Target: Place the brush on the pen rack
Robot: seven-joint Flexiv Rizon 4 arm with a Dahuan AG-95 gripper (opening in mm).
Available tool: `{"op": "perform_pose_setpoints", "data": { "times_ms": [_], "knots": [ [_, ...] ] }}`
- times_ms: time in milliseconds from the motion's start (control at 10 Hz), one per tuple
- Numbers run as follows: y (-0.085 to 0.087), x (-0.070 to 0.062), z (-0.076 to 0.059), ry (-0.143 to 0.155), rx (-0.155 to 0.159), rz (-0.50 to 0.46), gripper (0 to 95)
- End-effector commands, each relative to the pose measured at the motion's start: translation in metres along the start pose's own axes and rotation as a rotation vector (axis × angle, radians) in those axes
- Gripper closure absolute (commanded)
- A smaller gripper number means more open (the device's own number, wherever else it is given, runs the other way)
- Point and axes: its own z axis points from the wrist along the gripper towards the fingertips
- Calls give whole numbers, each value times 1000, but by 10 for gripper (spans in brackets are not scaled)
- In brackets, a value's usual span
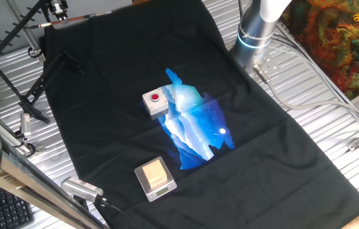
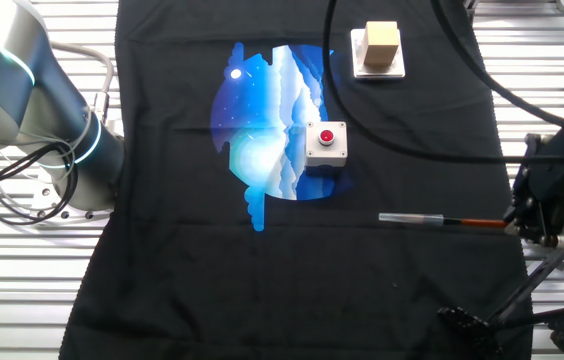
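Brush point(image 2: 442, 220) is lying level above the black cloth point(image 2: 292, 290), near the right edge in the other fixed view. Its pale tip points toward the middle of the table, and the reddish handle goes into the gripper point(image 2: 527, 222). The gripper is pinching the handle near its middle between its fingers, at the right side of the cloth.

In one fixed view the same brush point(image 1: 77, 19) shows at the top left as a thin line, with the gripper point(image 1: 55, 13) partly cut by the picture edge. Rack point(image 1: 7, 38) stands just beside it, at the left border of the cloth; its black bar with short teeth rises slanted, and its legs spread on the silver slats. Whether the brush touches the teeth I cannot tell.

On the cloth there is a blue and white print point(image 2: 272, 130). A small white box with a red button point(image 2: 326, 143) sits on the print. A tan block on a white base point(image 2: 379, 48) stands well apart from it, near the far edge.
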Motion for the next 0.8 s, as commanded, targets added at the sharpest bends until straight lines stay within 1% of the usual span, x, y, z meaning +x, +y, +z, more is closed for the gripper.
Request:
{"op": "perform_pose_setpoints", "data": {
  "times_ms": [100, 800],
  "knots": [
    [0, 0, 0, 1, -1, -3, 950],
    [1, 1, -2, 7, -2, 2, 950]
  ]
}}
